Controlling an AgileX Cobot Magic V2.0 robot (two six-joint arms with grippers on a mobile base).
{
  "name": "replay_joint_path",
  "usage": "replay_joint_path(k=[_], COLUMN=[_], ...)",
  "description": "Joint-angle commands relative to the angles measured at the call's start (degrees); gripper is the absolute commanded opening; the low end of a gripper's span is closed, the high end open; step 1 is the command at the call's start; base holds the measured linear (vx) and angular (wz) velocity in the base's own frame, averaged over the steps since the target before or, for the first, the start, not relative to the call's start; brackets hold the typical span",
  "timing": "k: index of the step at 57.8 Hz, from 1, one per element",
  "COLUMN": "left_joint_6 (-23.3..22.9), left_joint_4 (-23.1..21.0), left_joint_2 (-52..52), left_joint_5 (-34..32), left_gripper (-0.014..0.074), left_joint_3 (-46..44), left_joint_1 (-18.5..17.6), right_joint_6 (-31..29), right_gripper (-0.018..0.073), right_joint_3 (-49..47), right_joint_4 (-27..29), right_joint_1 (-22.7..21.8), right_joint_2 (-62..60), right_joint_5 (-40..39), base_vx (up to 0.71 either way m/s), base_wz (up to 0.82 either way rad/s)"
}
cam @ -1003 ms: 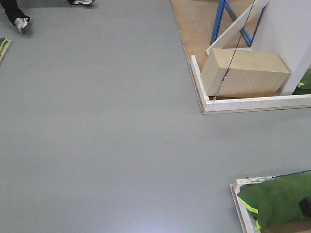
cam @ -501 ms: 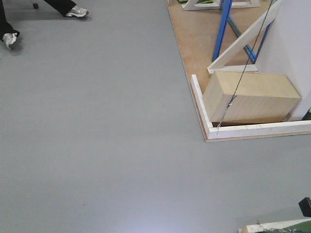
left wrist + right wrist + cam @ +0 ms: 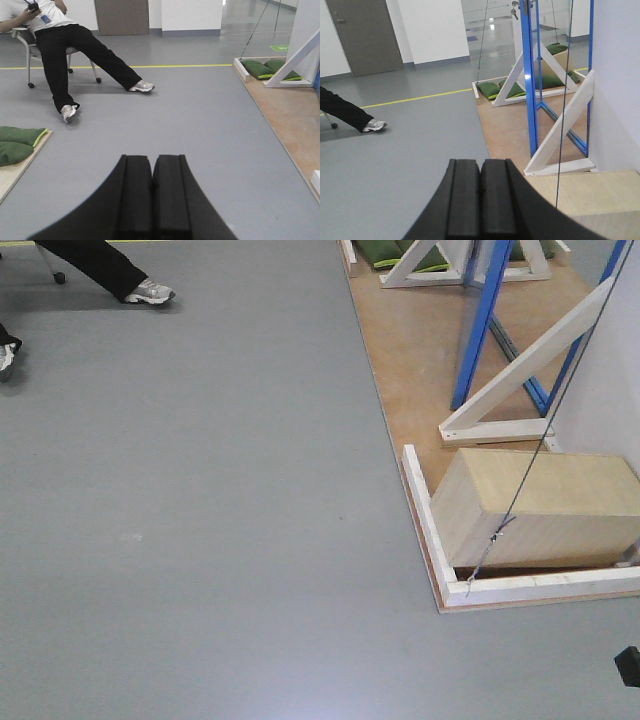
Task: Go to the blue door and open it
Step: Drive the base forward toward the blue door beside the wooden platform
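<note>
1. Floor [image 3: 200, 520], plain grey, fills most of the front view. A plywood platform [image 3: 405, 350] lies on it to the right.
2. The blue door [image 3: 529, 90] stands upright on that platform, ahead and to the right in the right wrist view. It is seen close to edge-on, with a silver handle [image 3: 516, 6] high on it.
3. White wooden braces [image 3: 560, 127] slant up from the platform beside the door's foot.
4. A pale wooden box [image 3: 540, 505] lies in the platform's near corner, just inside a white kerb [image 3: 425, 510]. A thin cable [image 3: 560, 410] slants down across the box to the kerb.
5. The left gripper [image 3: 152, 162] is clenched, pads flat together with nothing between them. It points over bare floor toward a seated person [image 3: 65, 40] in black trousers.
6. The right gripper [image 3: 480, 167] is clenched the same way and empty, aimed at the platform and well apart from the door.
7. Green sandbags [image 3: 490, 89] lie at the platform's far end, beyond the door.
</note>
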Motion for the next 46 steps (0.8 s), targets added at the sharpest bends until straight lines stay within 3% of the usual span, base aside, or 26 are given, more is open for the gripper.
replay_joint_path(k=[1,46], left_joint_6=[-0.39,-0.39], left_joint_4=[-0.15,-0.15], left_joint_2=[-0.89,-0.9], left_joint_5=[-4.75,-4.74], left_gripper=[0.0073,0.0073], left_joint_3=[-1.49,-1.49], left_joint_1=[0.03,-0.21], right_joint_6=[-0.56,-0.56], right_gripper=[0.0011,0.0011], right_joint_3=[0.06,0.06], right_joint_4=[-0.42,-0.42], right_joint_1=[0.02,0.01], right_joint_2=[-1.04,-1.04], right_joint_5=[-4.79,-4.85], base_vx=[0.48,0.48], base_wz=[0.03,0.07])
